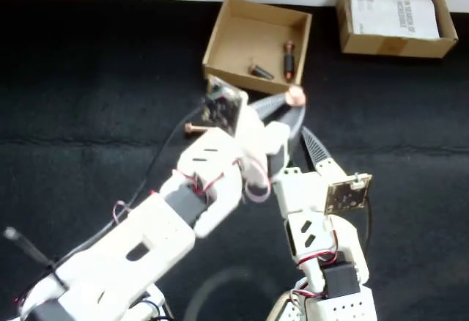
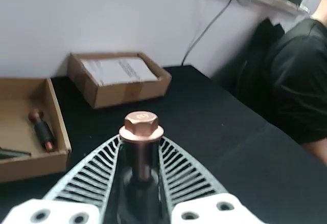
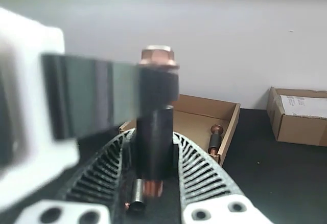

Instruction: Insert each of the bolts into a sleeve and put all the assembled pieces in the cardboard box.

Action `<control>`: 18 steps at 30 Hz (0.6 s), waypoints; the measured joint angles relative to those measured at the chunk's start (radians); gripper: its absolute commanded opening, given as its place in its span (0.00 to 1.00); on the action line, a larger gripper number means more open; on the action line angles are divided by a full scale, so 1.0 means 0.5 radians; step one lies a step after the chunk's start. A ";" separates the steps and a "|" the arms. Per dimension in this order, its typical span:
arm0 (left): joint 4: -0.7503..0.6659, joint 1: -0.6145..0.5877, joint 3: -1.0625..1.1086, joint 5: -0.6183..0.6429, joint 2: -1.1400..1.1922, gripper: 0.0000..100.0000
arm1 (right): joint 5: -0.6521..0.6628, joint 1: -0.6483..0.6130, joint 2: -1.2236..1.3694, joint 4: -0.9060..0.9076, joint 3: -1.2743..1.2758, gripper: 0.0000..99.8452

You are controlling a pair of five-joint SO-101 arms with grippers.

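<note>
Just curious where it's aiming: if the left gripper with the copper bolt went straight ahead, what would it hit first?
Probably the small cardboard box holding a paper, which lies ahead of the left gripper and its bolt; height is hard to judge.

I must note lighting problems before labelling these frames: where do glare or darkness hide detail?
High view: the black cloth is so dark that no shadows show on it, while the paper on the far box is very bright. Left wrist view: a soft highlight lies on the bolt head held in the left claw. Right wrist view: the sleeve is a flat dark shape.
</note>
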 measured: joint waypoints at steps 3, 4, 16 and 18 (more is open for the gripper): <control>0.215 0.074 0.031 -0.003 -0.138 0.01 | 0.003 -0.015 0.000 -0.003 0.000 0.01; 0.282 0.089 0.031 -0.003 -0.175 0.01 | 0.006 -0.015 0.000 -0.003 0.000 0.01; 0.644 0.077 0.043 -0.003 -0.288 0.31 | 0.006 -0.003 0.003 0.003 0.000 0.01; 0.761 0.077 0.025 0.000 -0.304 0.32 | 0.006 -0.009 0.003 0.003 0.000 0.01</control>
